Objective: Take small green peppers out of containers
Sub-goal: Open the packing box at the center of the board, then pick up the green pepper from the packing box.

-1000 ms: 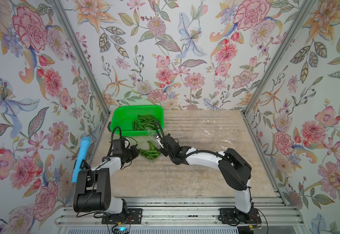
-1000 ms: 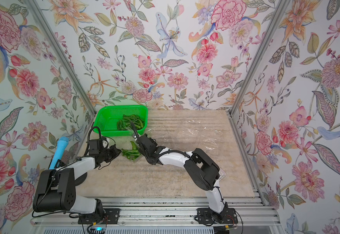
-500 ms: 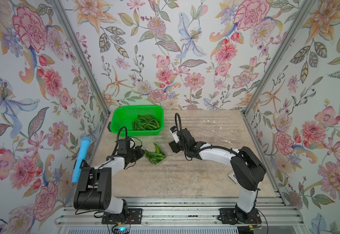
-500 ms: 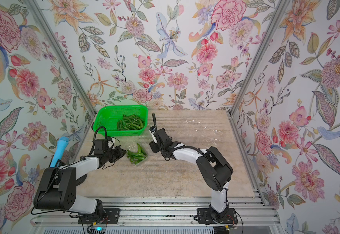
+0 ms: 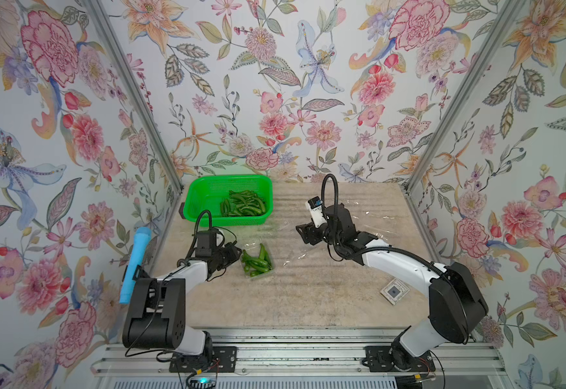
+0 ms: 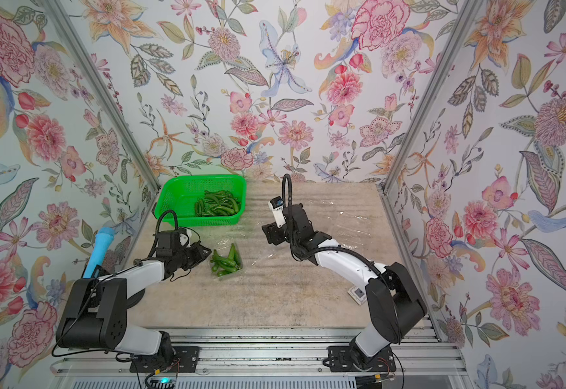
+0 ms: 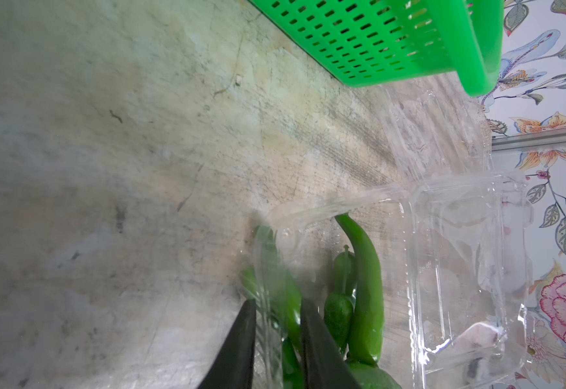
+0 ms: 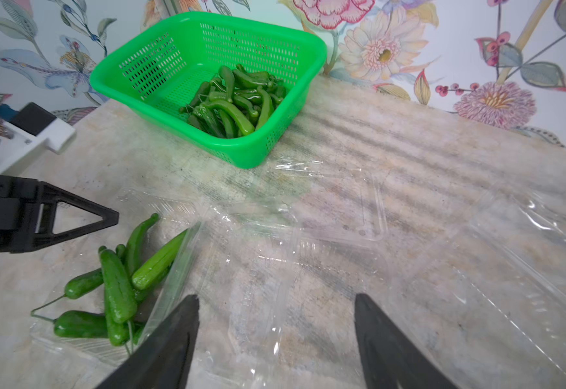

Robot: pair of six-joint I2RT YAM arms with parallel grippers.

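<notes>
Finding: the open pack lies on the table left of centre, with a cluster of small green peppers in its tray.

In both top views the pack sits at 3 o'clock of the left gripper, just beside the tips. From the right gripper it lies at 8 o'clock, well apart. The left arm is the nearer.

The longest peppers run roughly 12 to 6, across the left gripper's line of approach; shorter ones slant 10 to 4.

The left fingers are narrowly parted with the pack's clear rim in the gap; whether they pinch it cannot be told. The right jaws stand wide and empty.

The green basket, at 11 o'clock of the pack, holds further peppers.
</notes>
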